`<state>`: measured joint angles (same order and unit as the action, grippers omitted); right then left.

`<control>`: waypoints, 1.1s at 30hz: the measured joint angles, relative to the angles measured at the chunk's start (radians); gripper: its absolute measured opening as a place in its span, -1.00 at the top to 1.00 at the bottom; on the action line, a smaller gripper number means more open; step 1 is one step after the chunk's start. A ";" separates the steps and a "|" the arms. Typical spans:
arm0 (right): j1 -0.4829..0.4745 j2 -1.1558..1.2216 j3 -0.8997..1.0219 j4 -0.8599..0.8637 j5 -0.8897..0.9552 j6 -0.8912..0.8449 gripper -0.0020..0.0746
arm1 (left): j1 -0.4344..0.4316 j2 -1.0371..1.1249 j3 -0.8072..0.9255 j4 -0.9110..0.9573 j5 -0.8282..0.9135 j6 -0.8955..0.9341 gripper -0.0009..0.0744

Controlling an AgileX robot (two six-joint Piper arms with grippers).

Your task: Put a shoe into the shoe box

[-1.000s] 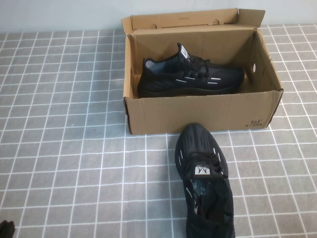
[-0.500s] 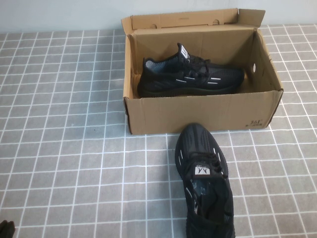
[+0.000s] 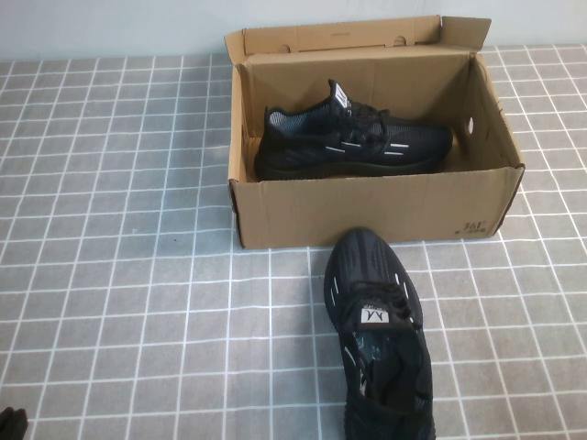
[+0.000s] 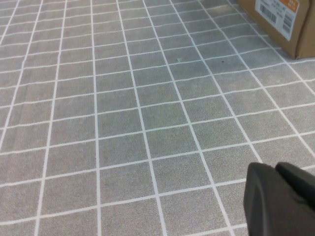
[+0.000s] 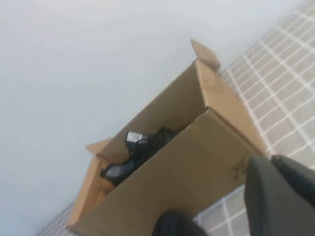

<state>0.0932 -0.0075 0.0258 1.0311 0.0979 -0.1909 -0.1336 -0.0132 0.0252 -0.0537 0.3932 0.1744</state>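
The brown cardboard shoe box (image 3: 367, 206) stands open at the far middle, flap lid up. One black mesh shoe (image 3: 353, 137) with white dashes lies inside it, toe to the right; it also shows in the right wrist view (image 5: 135, 152). A near-identical black shoe (image 3: 378, 335) stands on the table just in front of the box, toe toward it. My left gripper (image 4: 278, 169) is shut and empty, low at the near left corner (image 3: 11, 423), far from both shoes. My right gripper (image 5: 271, 160) is shut and empty, near and low, facing the box front (image 5: 197, 162); it is outside the high view.
The table is covered with a grey cloth (image 3: 119, 275) with a white grid. A pale wall (image 3: 110, 27) runs behind the box. A barcode label (image 4: 278, 12) is on the box's left end.
The left gripper tip at the near left corner has not moved. Both shoes and the box have not moved.
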 joint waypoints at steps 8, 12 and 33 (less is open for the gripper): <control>0.000 0.125 -0.165 -0.024 0.282 0.000 0.99 | 0.000 0.000 0.000 0.000 0.000 0.000 0.98; 0.000 0.407 -0.384 -0.185 0.514 -0.018 0.99 | 0.000 0.000 0.000 0.000 0.000 0.000 0.98; 0.577 1.587 -1.373 -0.825 1.025 -0.348 0.76 | 0.000 0.000 0.000 0.000 0.000 0.000 0.98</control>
<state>0.6699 1.5791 -1.3470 0.2063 1.1227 -0.5392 -0.1336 -0.0132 0.0252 -0.0537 0.3932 0.1744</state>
